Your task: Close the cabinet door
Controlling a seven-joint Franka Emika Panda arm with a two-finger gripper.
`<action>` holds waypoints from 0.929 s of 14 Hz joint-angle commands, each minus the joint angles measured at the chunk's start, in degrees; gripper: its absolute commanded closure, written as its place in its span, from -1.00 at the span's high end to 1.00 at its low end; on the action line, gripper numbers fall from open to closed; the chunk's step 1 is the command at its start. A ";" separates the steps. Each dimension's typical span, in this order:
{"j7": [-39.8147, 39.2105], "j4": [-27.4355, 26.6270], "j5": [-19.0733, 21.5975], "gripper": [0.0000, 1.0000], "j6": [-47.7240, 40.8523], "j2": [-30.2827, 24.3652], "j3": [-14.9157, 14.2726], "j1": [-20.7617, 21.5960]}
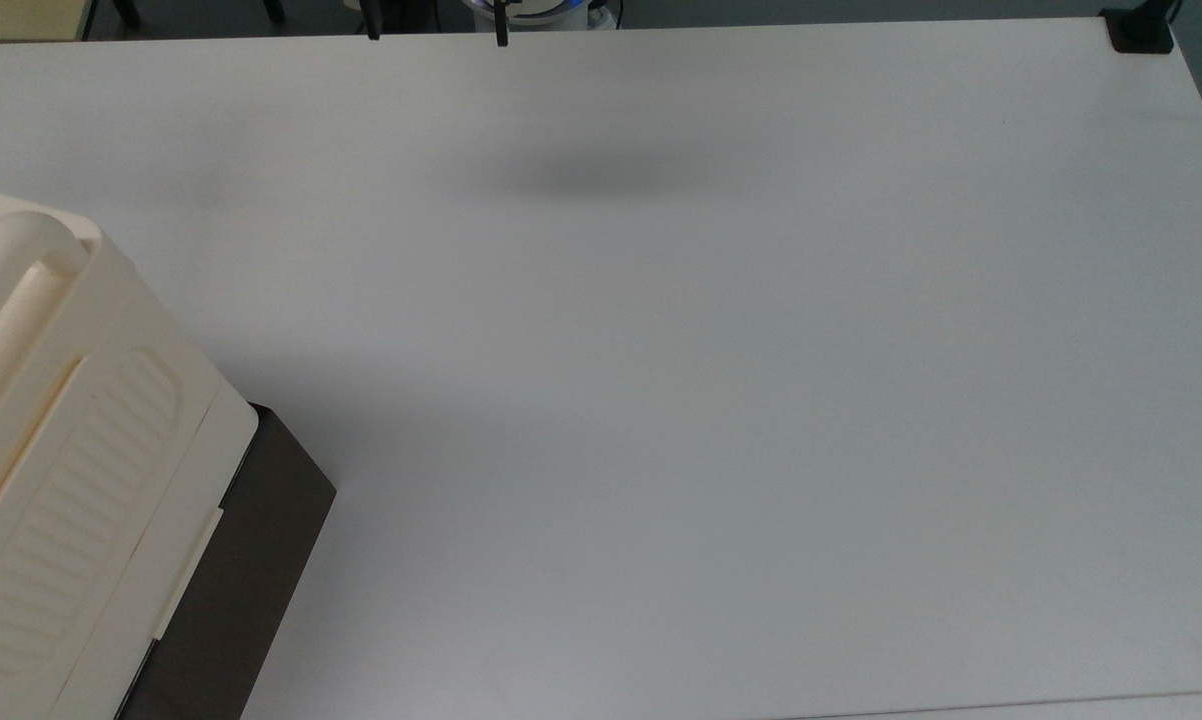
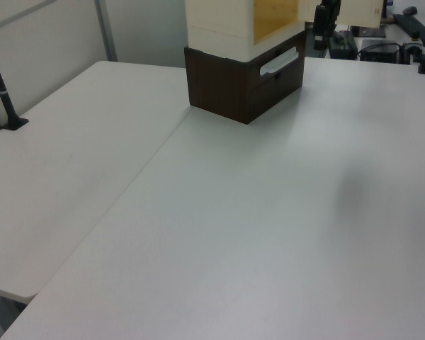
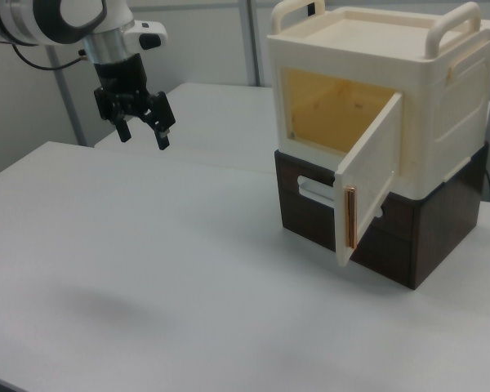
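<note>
A: Right view, near to far. What's there?

B: Bare white tabletop in front, with a soft shadow on it near the right view's lower left. Then the cabinet on the right view's right: cream upper box with bar handles on top, sitting on a dark brown base.

A: Door state?

B: Open. The door is swung out toward the camera, free edge pointing down-left in the right view, with a thin copper-coloured strip along that edge. Yellowish interior visible behind it. The brown base has a drawer with a white handle.

A: End effector?

B: At the right view's upper left. End effector hangs in the air above the tabletop, fingers spread apart, pointing down. Nothing between them, touching nothing. Well apart from the cabinet.

A: Other cameras agree?

B: Top view: cabinet sits in the top view's lower-left corner, ribbed oval panel facing up, brown side toward the top view's right. A dim shadow lies on the tabletop toward the far edge. Left view: cabinet at the far end of the tabletop, brown base below, cream above with the yellow opening showing.
</note>
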 commanded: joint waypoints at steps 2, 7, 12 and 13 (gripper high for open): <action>0.08 -1.85 -0.15 1.00 1.98 -1.52 0.57 -0.67; -1.06 -1.85 -0.06 1.00 1.72 -1.43 0.57 -0.58; -5.54 -1.50 -0.15 -0.16 2.06 -1.69 0.57 -1.81; -5.98 -1.50 -0.15 -0.40 2.06 -1.69 0.48 -2.07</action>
